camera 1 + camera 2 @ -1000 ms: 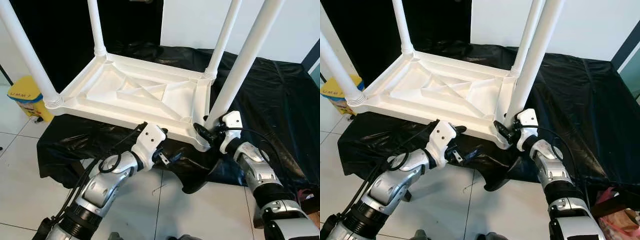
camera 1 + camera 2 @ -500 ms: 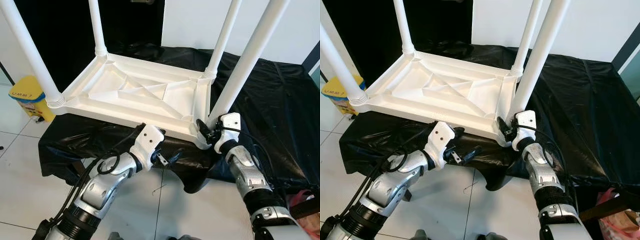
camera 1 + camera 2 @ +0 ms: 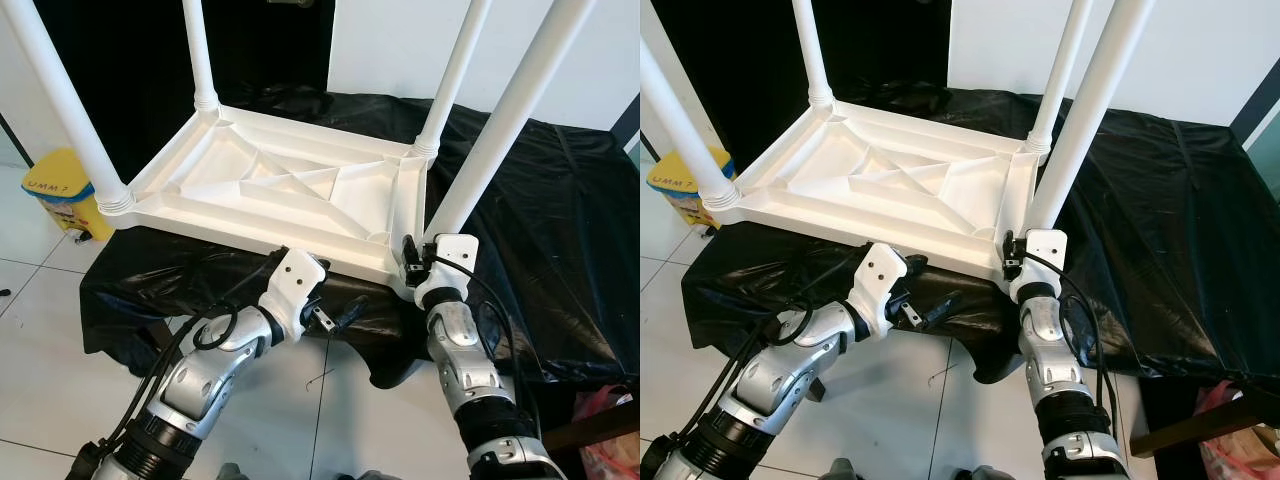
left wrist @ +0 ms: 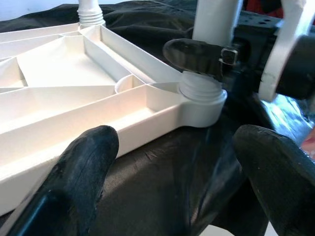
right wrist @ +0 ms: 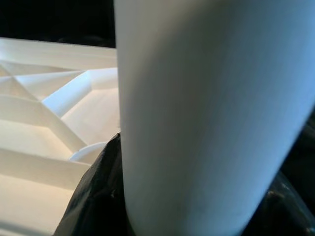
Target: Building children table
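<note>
Left eye view: upturned table (image 3: pixel 270 190) lies mid-frame on the bench (image 3: pixel 560 230), all four legs in. My right gripper (image 3: pixel 412 262) clenches the near-right leg (image 3: pixel 505 120), probably tightening; left gripper (image 4: pixel 172 162) hangs released at lower centre.

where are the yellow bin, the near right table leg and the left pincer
yellow bin (image 3: pixel 55 195), left eye view, its front face
near right table leg (image 3: pixel 500 125), left eye view, mid shaft
left pincer (image 3: pixel 338 318), left eye view, between its fingertips

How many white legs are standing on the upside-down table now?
4: far left leg, far right leg, near left leg, and near right leg, gripped at its base by the right tool.
</note>
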Tool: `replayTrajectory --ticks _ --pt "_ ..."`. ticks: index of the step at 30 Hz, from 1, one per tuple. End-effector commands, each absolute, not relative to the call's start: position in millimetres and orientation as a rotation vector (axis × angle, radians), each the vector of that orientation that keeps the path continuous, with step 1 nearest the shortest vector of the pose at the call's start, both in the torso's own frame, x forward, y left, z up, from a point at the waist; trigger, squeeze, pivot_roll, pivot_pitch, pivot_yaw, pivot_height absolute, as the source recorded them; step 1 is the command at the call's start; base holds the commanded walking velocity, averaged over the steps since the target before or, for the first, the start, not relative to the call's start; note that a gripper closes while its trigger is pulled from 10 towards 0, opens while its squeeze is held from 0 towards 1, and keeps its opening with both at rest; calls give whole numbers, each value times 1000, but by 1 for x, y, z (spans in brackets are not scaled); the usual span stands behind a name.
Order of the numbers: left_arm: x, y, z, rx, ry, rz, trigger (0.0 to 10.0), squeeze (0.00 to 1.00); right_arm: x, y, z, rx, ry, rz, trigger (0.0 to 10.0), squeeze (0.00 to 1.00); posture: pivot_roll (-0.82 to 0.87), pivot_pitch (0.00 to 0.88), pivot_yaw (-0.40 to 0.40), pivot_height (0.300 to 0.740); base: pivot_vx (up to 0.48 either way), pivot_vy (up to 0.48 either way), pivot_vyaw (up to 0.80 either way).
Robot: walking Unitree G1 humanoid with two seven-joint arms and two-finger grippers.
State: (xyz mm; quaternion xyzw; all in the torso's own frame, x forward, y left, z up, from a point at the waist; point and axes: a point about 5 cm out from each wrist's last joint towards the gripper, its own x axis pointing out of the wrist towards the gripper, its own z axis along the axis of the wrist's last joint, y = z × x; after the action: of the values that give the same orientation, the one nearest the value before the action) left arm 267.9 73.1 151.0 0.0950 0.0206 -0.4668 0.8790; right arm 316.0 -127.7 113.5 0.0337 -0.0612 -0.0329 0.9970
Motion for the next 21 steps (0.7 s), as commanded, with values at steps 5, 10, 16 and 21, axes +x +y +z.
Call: replayTrajectory --ticks 5,10,16,21 --pt "263 70 152 190 46 -1034 10000 0 309 -128 97 52 -36 -76 10000 0 64 58 -104 740 0 0 0" --pt "264 72 152 192 45 -1027 10000 0 310 -128 99 42 -45 -75 10000 0 68 55 -111 740 0 0 0" --pt "264 72 152 199 42 -1024 10000 0 308 -133 107 40 -95 23 10000 1000 65 54 -111 740 0 0 0" --pt "264 71 152 201 42 -1026 10000 0 307 -139 110 28 -115 117 10000 1000 61 55 -109 740 0 0 0"
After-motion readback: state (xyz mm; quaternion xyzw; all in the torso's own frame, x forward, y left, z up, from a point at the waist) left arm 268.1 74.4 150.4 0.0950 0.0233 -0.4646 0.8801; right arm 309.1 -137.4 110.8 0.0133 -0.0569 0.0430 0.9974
